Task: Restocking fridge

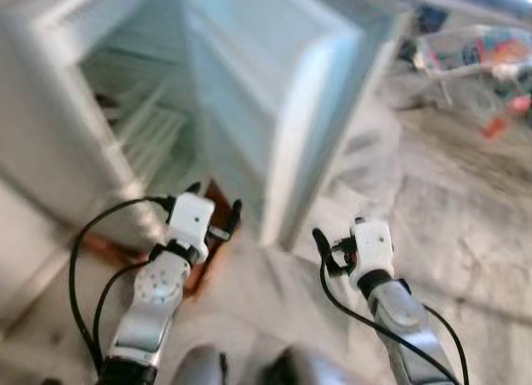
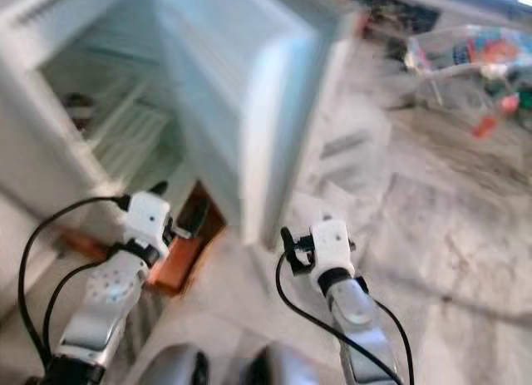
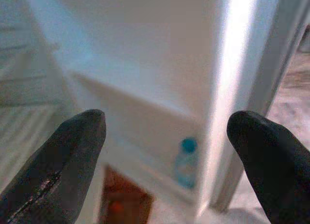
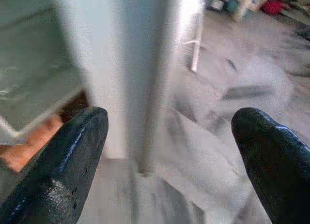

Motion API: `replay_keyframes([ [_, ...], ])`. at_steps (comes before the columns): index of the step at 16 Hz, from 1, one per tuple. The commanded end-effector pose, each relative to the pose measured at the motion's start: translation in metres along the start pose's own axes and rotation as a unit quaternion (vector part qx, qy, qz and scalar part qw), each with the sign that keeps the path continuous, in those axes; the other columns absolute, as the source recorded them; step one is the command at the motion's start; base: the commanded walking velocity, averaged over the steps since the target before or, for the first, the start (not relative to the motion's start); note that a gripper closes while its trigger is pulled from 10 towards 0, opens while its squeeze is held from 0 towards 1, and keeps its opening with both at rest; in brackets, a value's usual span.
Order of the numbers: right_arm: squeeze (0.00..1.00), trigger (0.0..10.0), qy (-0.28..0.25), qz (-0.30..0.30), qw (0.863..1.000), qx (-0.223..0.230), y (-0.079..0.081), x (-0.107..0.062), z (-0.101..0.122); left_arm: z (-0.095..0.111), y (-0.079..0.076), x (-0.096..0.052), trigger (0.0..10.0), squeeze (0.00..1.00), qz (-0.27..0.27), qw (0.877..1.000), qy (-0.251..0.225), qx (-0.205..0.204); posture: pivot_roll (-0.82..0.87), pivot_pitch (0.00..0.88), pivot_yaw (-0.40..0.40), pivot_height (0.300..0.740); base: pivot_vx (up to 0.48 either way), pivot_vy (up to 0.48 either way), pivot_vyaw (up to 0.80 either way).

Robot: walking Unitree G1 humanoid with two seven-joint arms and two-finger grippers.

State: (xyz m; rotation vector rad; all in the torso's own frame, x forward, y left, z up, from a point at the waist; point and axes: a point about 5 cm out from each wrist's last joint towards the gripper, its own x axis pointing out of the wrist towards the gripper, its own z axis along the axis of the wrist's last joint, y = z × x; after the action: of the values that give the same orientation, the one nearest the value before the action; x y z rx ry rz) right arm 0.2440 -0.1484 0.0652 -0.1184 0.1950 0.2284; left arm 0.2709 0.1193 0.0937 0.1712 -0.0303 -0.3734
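A white fridge (image 1: 58,127) stands open ahead and to the left, its door (image 1: 274,94) swung wide toward the robot so that the door's edge faces the camera; the head views are blurred. Inside the fridge, pale wire shelves (image 1: 154,131) can be made out. The left pincer (image 1: 214,200) is raised in front of the open compartment, near the foot of the door, its two black fingers (image 3: 58,171) spread apart and grasping nothing. In the left wrist view, a small clear bottle with a blue cap (image 3: 185,162) sits low in the door's inner shelf (image 3: 145,117), between the two fingertips as seen from the wrist but well beyond them. A reddish-brown patch (image 1: 204,256) shows at the base of the fridge; what it is cannot be told. The right pincer (image 1: 332,239) is held up just to the right of the door's edge, above the grey stone floor (image 1: 449,227), its fingers (image 4: 63,171) likewise released and empty. Far off at the upper right, a clear container (image 1: 474,52) with colourful items stands on the floor, too blurred to identify.
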Motion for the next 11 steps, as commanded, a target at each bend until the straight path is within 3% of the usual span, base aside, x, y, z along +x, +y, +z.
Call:
replay_keyframes([
  [1, 0.00, 10.0, 0.002, -0.015, 1.000, -0.007, -0.007, -0.002, -0.001, 0.005, -0.010, 0.007, 10.0, 0.00, -0.015, 1.000, -0.005, -0.001, 0.11, 0.159, -0.082, 0.740, 0.412, -0.240, 0.00],
  [7, 0.00, 10.0, -0.002, -0.018, 1.000, -0.011, -0.007, 0.000, 0.001, 0.019, -0.018, 0.040, 10.0, 0.00, -0.043, 0.999, -0.021, 0.003, 0.09, 0.153, -0.077, 0.740, 0.417, -0.040, 0.00],
  [11, 0.00, 10.0, 0.001, -0.024, 1.000, -0.011, -0.008, -0.001, -0.001, 0.031, -0.032, 0.065, 10.0, 0.00, -0.068, 0.997, -0.035, 0.005, 0.09, 0.154, -0.074, 0.740, 0.437, 0.000, 0.00],
])
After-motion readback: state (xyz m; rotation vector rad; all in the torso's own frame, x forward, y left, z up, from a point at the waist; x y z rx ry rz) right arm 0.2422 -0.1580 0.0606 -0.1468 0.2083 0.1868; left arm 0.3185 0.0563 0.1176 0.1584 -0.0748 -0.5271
